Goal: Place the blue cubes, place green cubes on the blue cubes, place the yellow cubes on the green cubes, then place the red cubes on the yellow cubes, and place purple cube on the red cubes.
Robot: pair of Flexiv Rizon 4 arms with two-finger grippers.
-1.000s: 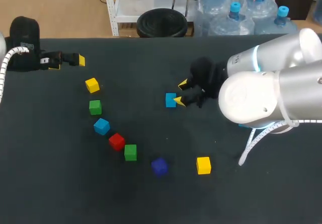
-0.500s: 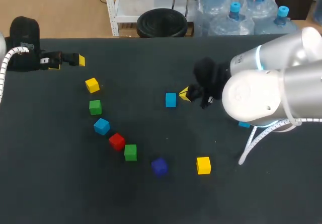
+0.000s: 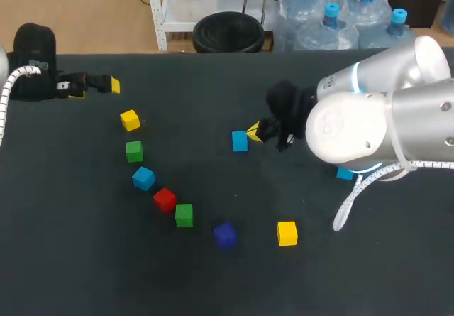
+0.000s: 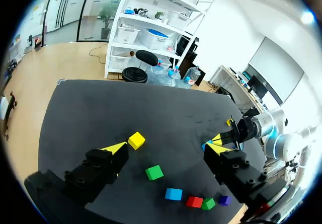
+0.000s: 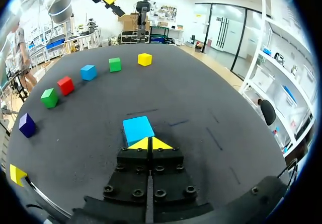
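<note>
The left claw [image 4: 166,147] sits far left, fingers spread wide. The right arm [image 3: 369,117] extends to the middle, the right claw [image 5: 149,143] low, tips pressed together.

The right tool [image 3: 253,132] has closed, tips against the blue cube [image 3: 240,141].

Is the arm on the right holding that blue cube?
No, its jaws are shut together, empty, with the blue cube lying just ahead of them.

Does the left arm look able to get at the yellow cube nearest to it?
Probably yes: the left gripper is open, and the yellow cube stands alone just ahead of it, with only bare table between them.
</note>
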